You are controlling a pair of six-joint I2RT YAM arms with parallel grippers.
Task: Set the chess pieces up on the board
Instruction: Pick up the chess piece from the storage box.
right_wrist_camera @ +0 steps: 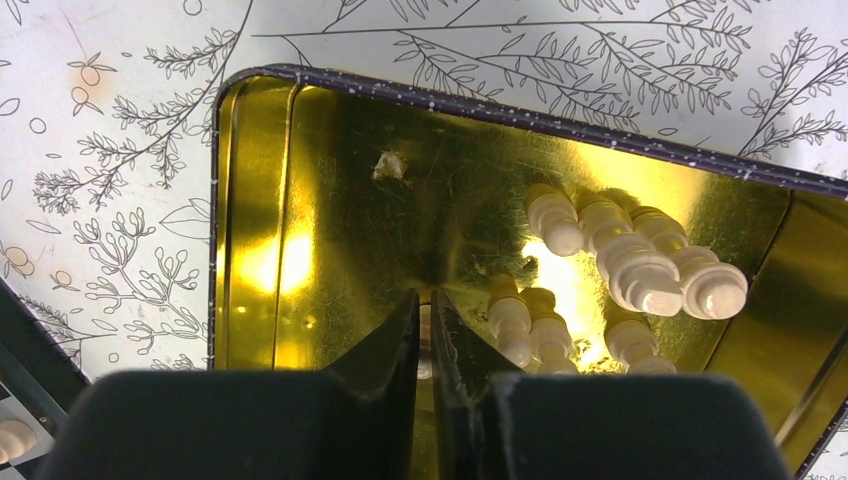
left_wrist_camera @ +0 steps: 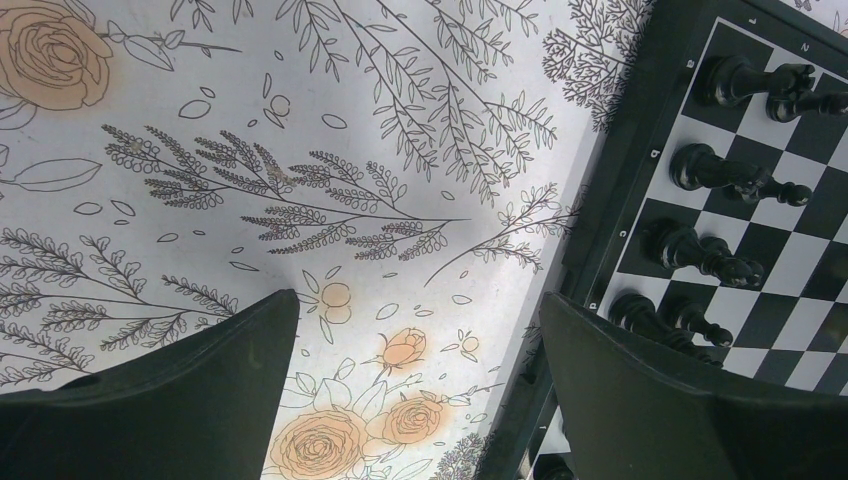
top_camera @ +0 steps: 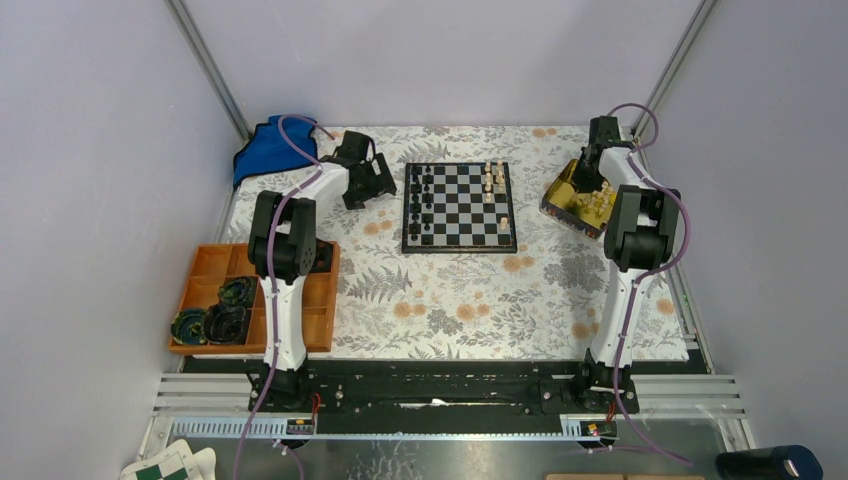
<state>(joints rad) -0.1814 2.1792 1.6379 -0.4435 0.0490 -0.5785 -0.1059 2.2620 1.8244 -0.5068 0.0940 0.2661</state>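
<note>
At left, the left gripper (left_wrist_camera: 420, 305) hovers over the floral bench (top_camera: 450, 300) just beside the board (top_camera: 460, 247), jaws wide apart and empty. Black pieces (top_camera: 422, 205) line the board's two left files; several pale pieces (top_camera: 493, 178) stand at its right. Further right, the right gripper (right_wrist_camera: 427, 300) reaches into the gold tin (right_wrist_camera: 260, 250), jaws drawn almost together, apparently on one pale piece (right_wrist_camera: 425, 345), loose pieces (right_wrist_camera: 640, 270) lying beside it. About half of the pale side is yet to be placed.
</note>
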